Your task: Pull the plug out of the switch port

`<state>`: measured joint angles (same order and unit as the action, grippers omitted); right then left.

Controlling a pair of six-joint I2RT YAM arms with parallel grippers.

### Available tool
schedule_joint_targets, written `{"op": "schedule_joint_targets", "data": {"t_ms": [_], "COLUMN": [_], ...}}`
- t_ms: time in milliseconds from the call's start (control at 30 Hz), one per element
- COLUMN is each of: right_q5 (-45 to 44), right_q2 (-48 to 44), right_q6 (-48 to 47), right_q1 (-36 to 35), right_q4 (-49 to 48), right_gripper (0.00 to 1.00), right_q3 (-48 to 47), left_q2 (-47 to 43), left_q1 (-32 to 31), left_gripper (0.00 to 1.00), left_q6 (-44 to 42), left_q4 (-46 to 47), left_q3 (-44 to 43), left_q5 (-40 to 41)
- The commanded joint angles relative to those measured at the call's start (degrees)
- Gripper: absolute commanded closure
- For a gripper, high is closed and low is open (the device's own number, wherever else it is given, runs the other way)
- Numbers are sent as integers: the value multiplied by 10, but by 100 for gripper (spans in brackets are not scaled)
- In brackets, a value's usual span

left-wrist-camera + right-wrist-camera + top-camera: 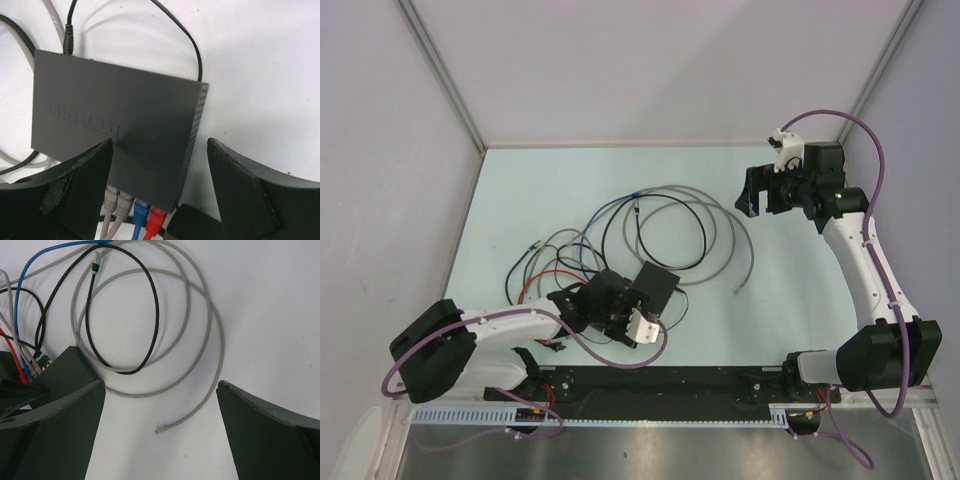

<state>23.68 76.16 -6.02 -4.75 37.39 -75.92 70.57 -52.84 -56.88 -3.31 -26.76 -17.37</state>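
Low, left gripper (160, 145) agape over switch (115, 105)

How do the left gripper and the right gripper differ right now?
The left gripper hangs over the switch, by its row of plugs; the right gripper hangs farther out, over loose cable loops. The switch's corner shows between the left gripper's jaws; a free grey plug shows between the right gripper's jaws. Both are open and hold nothing.

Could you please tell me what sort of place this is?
Likely a robotics lab cell: left arm and right arm bolted to a pale table, bare white walls, and a switch with loose cables.
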Motion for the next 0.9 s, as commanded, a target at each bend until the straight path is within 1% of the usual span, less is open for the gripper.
{"op": "schedule_joint_targets", "data": {"t_ms": [0, 200, 333, 433, 500, 567, 733, 767, 833, 867], "right_q5": [18, 25, 20, 16, 18, 22, 44, 48, 70, 78], "right_q2": [-14, -3, -1, 0, 0, 0, 0, 0, -1, -2], "right_q6": [8, 0, -8, -9, -12, -15, -33, -39, -80, -98], "right_q1": [4, 4, 4, 4, 5, 5, 4, 5, -2, -6], "right_q4": [-24, -24, -22, -23, -21, -15, 14, 19, 43, 52], "right_gripper": [2, 2, 1, 1, 1, 1, 2, 2, 1, 1], "right_q3": [1, 1, 1, 1, 1, 1, 1, 1, 1, 1], "left_q2": [38, 112, 179, 212, 212, 203, 132, 122, 99, 93], "left_q1": [-9, -11, -11, -11, -11, -11, -10, -8, 10, 32], "left_gripper": [19, 20, 20, 20, 19, 19, 15, 14, 13, 13], "left_q6": [16, 48, 63, 68, 84, 98, 122, 148, 187, 240], "left_q4": [46, 57, 38, 37, 38, 7, -61, -73, -112, -121], "left_q3": [-42, -114, -201, -232, -244, -253, -257, -262, -285, -295], "left_q5": [-22, -24, -23, -32, -41, -43, -34, -30, -40, -47]}}
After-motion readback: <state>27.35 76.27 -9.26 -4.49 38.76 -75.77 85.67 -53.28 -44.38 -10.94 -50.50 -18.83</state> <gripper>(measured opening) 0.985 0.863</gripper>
